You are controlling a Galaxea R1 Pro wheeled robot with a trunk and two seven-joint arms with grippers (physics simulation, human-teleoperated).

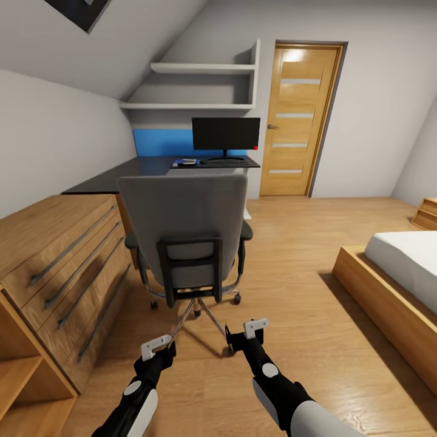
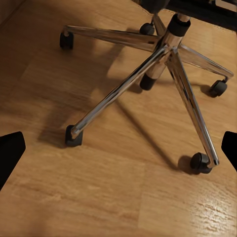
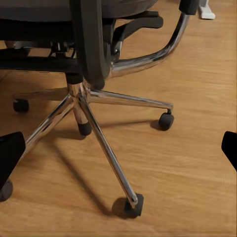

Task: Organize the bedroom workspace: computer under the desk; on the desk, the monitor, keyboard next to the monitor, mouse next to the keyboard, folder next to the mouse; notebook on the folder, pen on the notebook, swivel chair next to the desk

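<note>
The grey swivel chair [image 1: 185, 224] stands in mid-room with its tall back toward me, hiding its seat. Its chrome star base [image 2: 163, 54] and castors fill the floor just ahead of both hands. Behind it the black desk [image 1: 115, 176] carries the monitor [image 1: 226, 135] with the keyboard [image 1: 224, 162] in front. Left of the keyboard lies a small flat blue and pale thing [image 1: 184, 162], too small to name. The computer, mouse, notebook and pen cannot be made out. My left gripper [image 1: 158, 347] and right gripper [image 1: 255, 329] hang low behind the chair, both open and holding nothing.
A light-wood drawer chest [image 1: 67, 255] lines the left wall, close to the chair. A bed [image 1: 394, 279] on a wood frame fills the right side. A wooden door [image 1: 300, 118] is shut beyond the desk. Wall shelves [image 1: 194, 85] hang above the desk.
</note>
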